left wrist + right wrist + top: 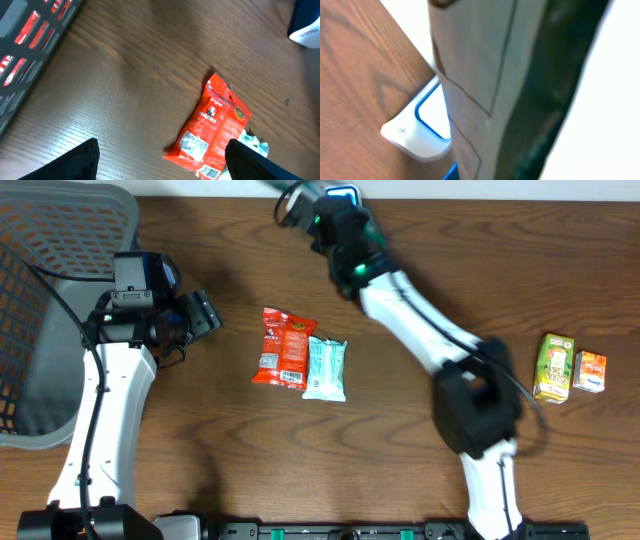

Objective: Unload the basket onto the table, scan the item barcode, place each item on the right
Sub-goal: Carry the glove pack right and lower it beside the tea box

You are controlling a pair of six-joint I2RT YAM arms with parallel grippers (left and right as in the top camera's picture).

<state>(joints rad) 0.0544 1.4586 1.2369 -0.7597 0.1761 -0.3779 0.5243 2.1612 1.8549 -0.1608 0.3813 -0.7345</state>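
Dark brown wood-grain table [230,440]; red-orange foil snack packet [283,347]; pale mint plastic wrapper [325,368]; green-yellow drink carton [553,367]; small orange-and-white box [590,371]; grey mesh basket [50,300].

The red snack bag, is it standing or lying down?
Lying down. The red snack bag rests flat on the table, whole face showing from above, beside a pale green packet.

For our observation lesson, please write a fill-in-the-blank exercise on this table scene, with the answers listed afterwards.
The snack packet touching the pale teal packet is ___. The small carton beside the green carton is ___. The left gripper hovers with jaws ___. The grey mesh basket sits on the robot's ___ side.
Missing words: red; orange; open; left.
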